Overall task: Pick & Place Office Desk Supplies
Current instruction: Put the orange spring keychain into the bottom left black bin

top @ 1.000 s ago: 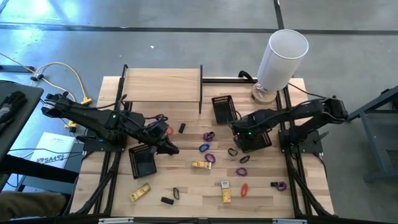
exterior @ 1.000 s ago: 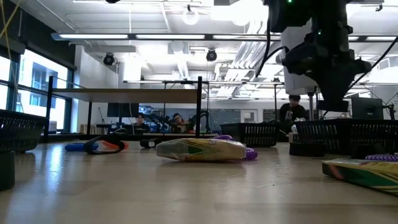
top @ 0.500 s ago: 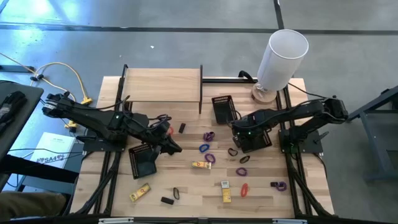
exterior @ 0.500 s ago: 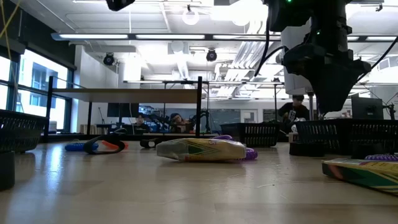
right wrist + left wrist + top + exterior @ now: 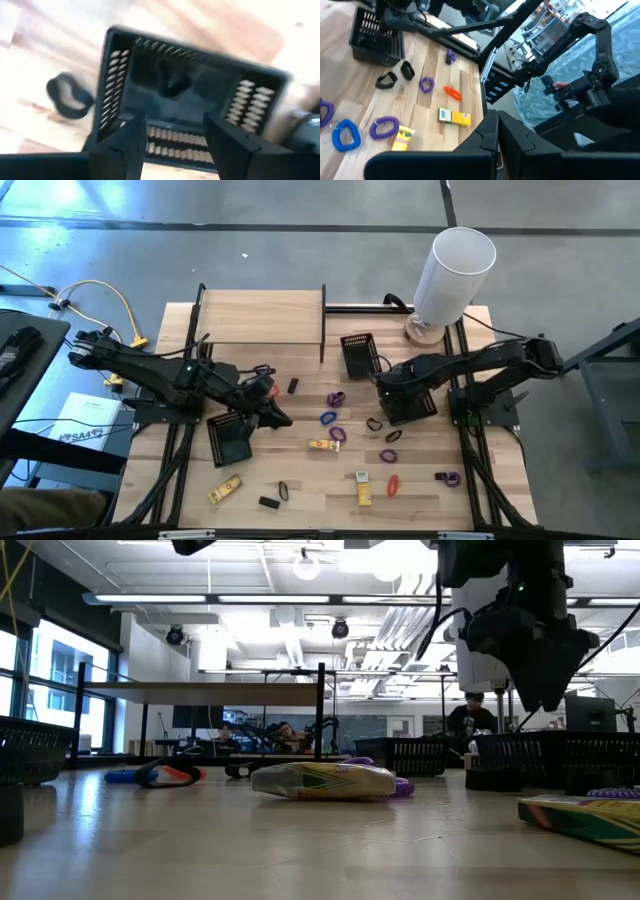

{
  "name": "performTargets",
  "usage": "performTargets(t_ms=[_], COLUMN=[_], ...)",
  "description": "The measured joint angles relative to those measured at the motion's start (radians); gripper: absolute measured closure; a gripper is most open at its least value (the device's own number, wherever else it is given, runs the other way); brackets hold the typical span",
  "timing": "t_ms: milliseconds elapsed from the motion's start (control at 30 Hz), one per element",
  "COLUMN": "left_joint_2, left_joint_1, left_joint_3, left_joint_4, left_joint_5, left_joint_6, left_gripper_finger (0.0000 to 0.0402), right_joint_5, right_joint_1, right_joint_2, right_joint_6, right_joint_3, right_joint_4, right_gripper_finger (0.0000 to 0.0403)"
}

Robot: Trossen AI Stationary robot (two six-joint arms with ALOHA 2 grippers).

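High view: the right end effector hangs over a black mesh tray right of the counter centre, with a black loop at its 7 o'clock. The left end effector sits by another mesh tray, closed and empty.

Low view: a yellow packet lies mid-counter.

Right wrist view: the fingers stand apart, holding nothing, above the tray with a small dark item inside.
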Motion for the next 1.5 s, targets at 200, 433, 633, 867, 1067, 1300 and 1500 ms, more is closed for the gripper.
performTargets(t_ms=[200,433,633,867,1067,1300,1500], left_joint_2=[-0.011,-0.002,0.060,0.072,0.082,0.134,0.221], left_joint_1=[-0.017,-0.087,-0.135,-0.122,-0.079,0.004,0.104], left_joint_3=[0.013,0.269,0.497,0.528,0.528,0.528,0.528], left_joint_4=[0.040,-0.279,-0.545,-0.862,-1.023,-1.174,-1.215], left_joint_5=[0.002,-0.204,-0.407,-0.569,-0.545,-0.462,-0.394], left_joint_6=[0.212,0.403,0.406,0.365,0.156,-0.001,-0.085], left_gripper_finger=[0.0401,0.0401,0.0401,0.0401,0.0401,0.0352,0.0267], right_joint_5=[0.080,0.186,0.255,0.360,0.403,0.439,0.430], right_joint_1=[0.022,0.144,0.264,0.377,0.428,0.408,0.374], right_joint_2=[-0.129,-0.291,-0.340,-0.330,-0.320,-0.319,-0.319], right_joint_6=[0.030,0.107,0.115,0.105,0.084,0.059,0.025], right_joint_3=[0.046,0.051,0.051,0.051,0.051,0.051,0.051], right_joint_4=[-0.011,0.029,0.090,0.188,0.219,0.219,0.219], right_gripper_finger=[0.0222,0.0222,0.0222,0.0222,0.0222,0.0222,0.0222])
